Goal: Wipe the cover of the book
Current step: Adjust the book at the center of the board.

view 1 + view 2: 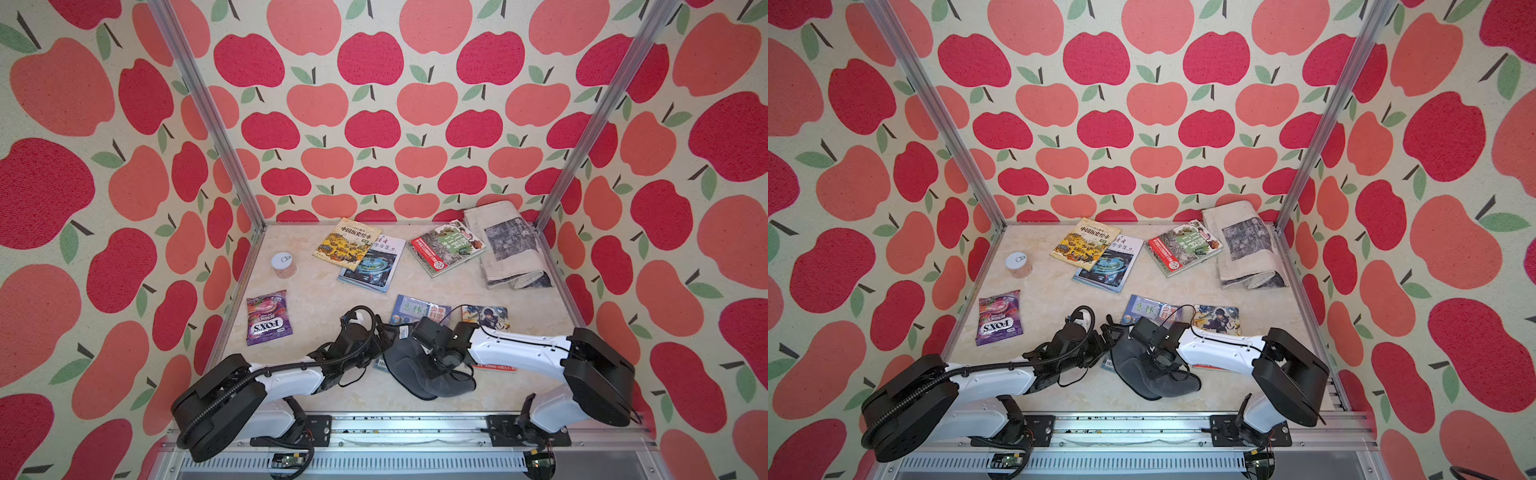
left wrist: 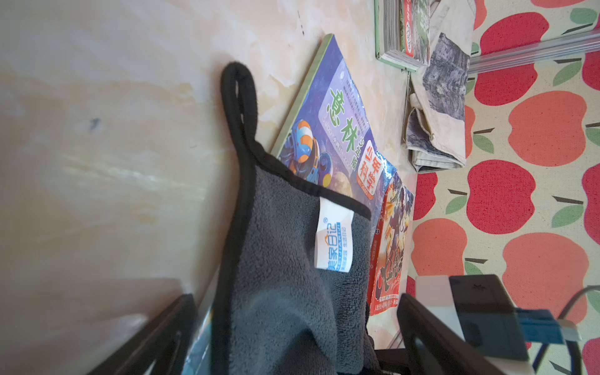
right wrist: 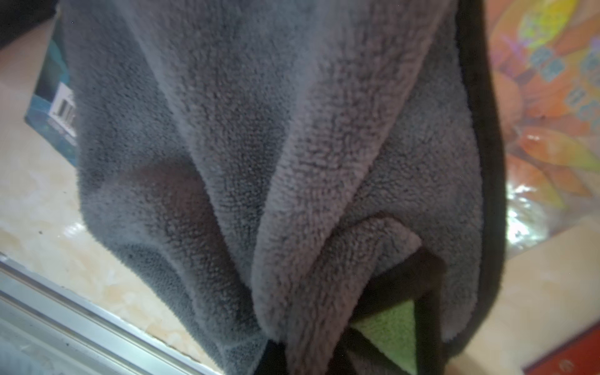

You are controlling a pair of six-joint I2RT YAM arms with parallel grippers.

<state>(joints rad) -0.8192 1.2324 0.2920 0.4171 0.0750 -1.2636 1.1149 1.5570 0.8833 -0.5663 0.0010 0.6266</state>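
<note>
Now, lower centre of frame, your right gripper (image 1: 438, 360) pinches the grey cloth (image 1: 417, 376) over the blue book (image 1: 415, 311); left gripper (image 1: 384, 334) gapes wide.

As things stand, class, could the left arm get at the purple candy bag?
Probably yes. The purple candy bag lies flat beside the left arm, with only bare table between them. Its jaws stand open, so nothing looks to be in the way.
</note>
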